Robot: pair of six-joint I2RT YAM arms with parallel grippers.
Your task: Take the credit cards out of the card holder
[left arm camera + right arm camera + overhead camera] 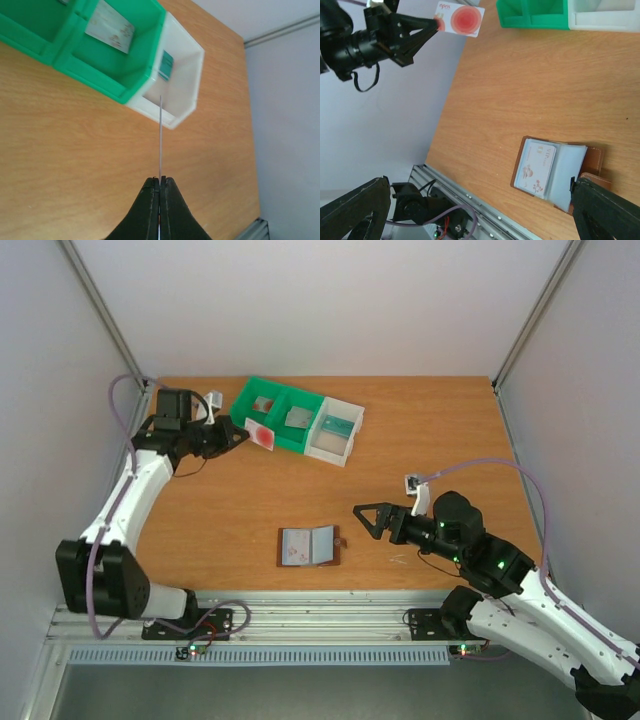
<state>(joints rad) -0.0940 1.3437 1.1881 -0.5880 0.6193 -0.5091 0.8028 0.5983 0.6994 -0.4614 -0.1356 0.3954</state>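
The brown card holder lies open on the table near the front; in the right wrist view it holds a pale card in its grey-blue pocket. My left gripper is shut on a red-and-white card and holds it in the air beside the green bin. The left wrist view shows this card edge-on between the closed fingers of the gripper. The right wrist view also shows the red card. My right gripper is open and empty, just right of the card holder.
The green bin has greyish cards in its compartments. The white bin next to it holds a teal card. A metal rail runs along the table's front edge.
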